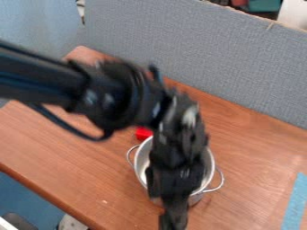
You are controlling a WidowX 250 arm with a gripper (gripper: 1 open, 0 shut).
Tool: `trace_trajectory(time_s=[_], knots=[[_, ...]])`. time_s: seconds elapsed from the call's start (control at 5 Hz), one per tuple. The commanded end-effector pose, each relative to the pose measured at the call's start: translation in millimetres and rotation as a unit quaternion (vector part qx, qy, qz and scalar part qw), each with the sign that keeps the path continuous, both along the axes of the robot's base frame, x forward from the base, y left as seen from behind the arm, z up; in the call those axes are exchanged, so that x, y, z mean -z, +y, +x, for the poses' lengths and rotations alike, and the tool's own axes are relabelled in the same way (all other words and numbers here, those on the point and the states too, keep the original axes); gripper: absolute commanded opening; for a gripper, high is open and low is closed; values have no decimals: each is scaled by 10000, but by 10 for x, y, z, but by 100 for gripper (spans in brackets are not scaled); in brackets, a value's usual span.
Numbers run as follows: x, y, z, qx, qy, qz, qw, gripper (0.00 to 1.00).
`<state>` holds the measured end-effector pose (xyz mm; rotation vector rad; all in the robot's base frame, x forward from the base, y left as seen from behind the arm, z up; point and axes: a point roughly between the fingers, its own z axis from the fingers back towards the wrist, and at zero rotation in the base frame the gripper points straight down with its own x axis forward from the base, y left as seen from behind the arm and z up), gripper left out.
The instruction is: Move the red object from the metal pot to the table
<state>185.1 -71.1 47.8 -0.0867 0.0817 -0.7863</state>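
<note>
The metal pot [213,173] stands on the wooden table [48,135] right of centre, and my blurred black arm covers most of it. Only a small piece of the red object [144,135] shows, at the pot's far left side, outside its rim as far as I can tell. My gripper [177,218] hangs low in front of the pot near the table's front edge. It is smeared by motion, seems open, and I see nothing between its fingers.
A grey-blue partition [192,45] runs along the back of the table. The table's front edge [72,202] cuts diagonally across the lower left. A pale blue strip lies on the table at the right.
</note>
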Motion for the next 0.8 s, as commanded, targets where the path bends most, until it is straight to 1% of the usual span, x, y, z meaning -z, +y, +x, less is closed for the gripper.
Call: trace_trajectory(time_s=[0.0,0.2,0.4,0.6], knots=[[-338,-18,173,-175,-137,7,9998,100],[-690,46,326,-432,-146,96,9989,100],[-702,357,332,-1113,-164,85,9936,100],[-788,843,317,-2189,-324,-45,9752,100]])
